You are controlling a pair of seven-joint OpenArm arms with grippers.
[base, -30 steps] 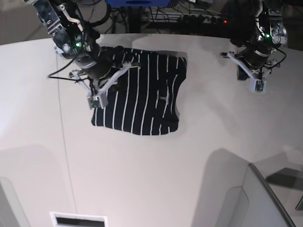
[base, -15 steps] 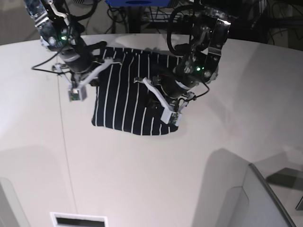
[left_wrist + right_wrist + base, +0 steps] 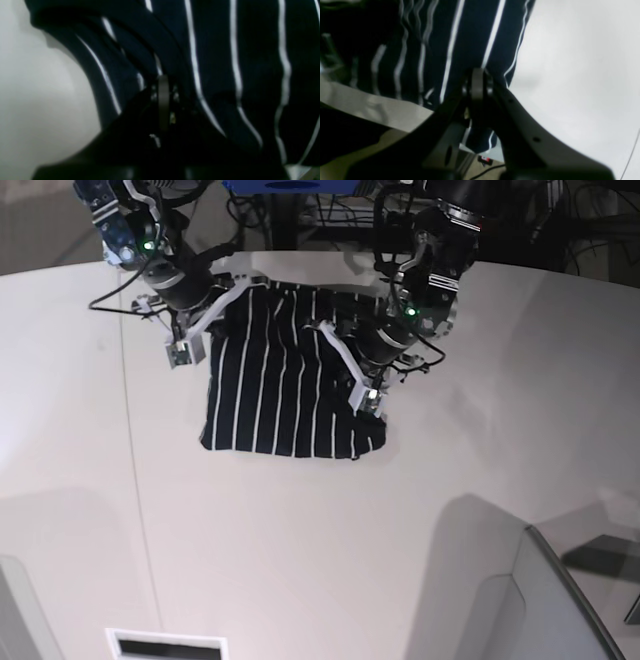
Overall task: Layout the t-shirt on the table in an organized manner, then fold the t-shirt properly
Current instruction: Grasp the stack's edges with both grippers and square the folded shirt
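While both arms reach in from the far side, the t-shirt (image 3: pixel 290 385) lies toward the far middle of the table (image 3: pixel 300 560), its near hem flat and its far edge drawn up between them.

At the left of the base view, the right gripper (image 3: pixel 222 298) sits at the shirt's far-left corner. Its wrist camera shows the jaws pressed together with striped cloth (image 3: pixel 460 45) bunched at the tips, so it looks clamped on the shirt's edge, with bare table beside it to the right. Holding that corner probably keeps one end of the fabric anchored and taut.

Across the middle, the white stripes run near-to-far in fairly straight lines, though the cloth ripples near the far edge.

At the right, the left gripper (image 3: pixel 335 340) presses into the shirt's far-right part. Its own view shows closed jaws buried in folds (image 3: pixel 195 75) of dark fabric, seemingly pinching a layer. Judging by the matched grips, the pair is placed to lift or stretch the far edge evenly, spreading the shirt before folding.
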